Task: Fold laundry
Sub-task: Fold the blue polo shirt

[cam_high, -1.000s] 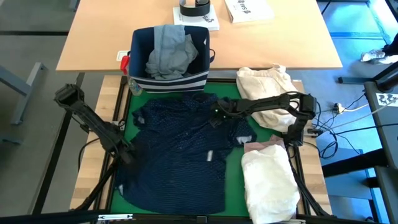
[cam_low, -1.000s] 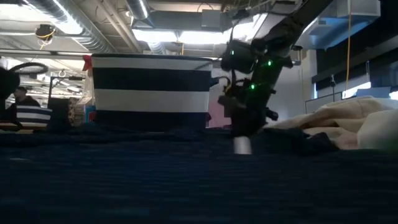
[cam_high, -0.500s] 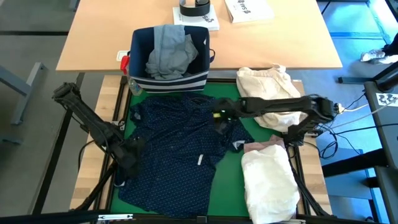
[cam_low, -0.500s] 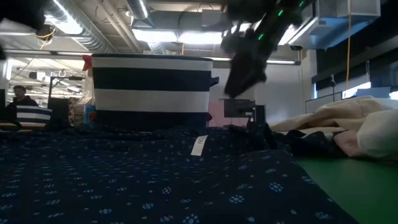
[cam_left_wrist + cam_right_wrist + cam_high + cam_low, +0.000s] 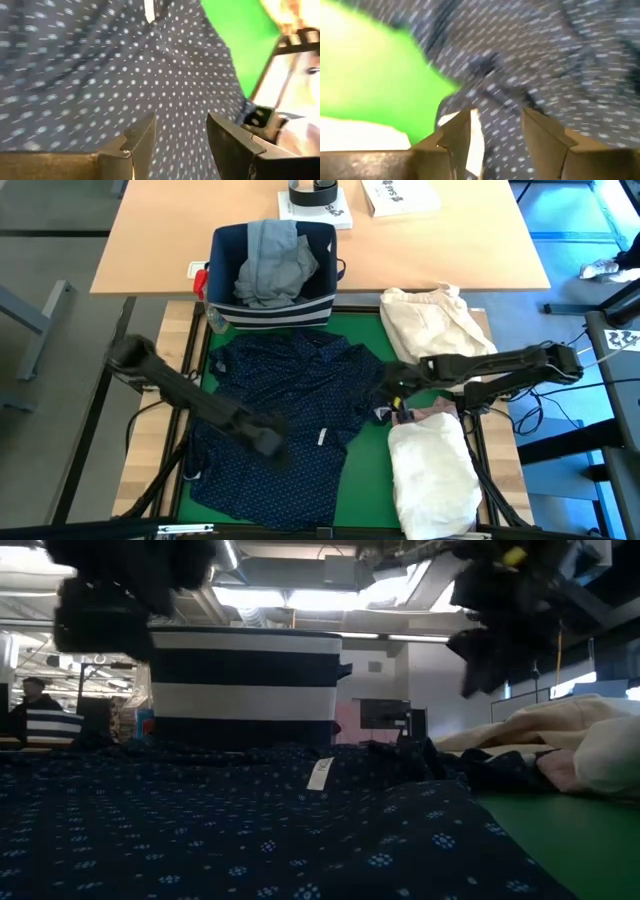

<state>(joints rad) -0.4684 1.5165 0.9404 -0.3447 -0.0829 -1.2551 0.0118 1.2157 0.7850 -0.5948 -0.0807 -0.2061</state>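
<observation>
High view first: your navy dotted shirt (image 5: pixel 300 420) lies spread but rumpled on the green mat (image 5: pixel 365 480), not folded yet. White shirt (image 5: pixel 430 480) sits in a neat folded stack at the mat's right edge with the pale pink top (image 5: pixel 425 417) peeking out just behind it, both touching. Grey jeans (image 5: pixel 270 262) are bunched inside the striped bin (image 5: pixel 270 310) behind the mat, not yet taken out. Cream bundle (image 5: pixel 435 320) lies at the mat's back right corner, part of your job.

Left gripper (image 5: pixel 265 442) hovers over the dotted shirt's near half; the left wrist view shows its fingers (image 5: pixel 137 142) parted with only cloth beneath, nothing pinched. Right gripper (image 5: pixel 392 393) hangs at the shirt's right edge close to the pink top; its fingers (image 5: pixel 457 132) stand apart too, empty.

Judgement: you're partway, roughly at the flatten-and-square stage of one garment. Left to do: smooth the dotted shirt, fold it, then the jeans.
</observation>
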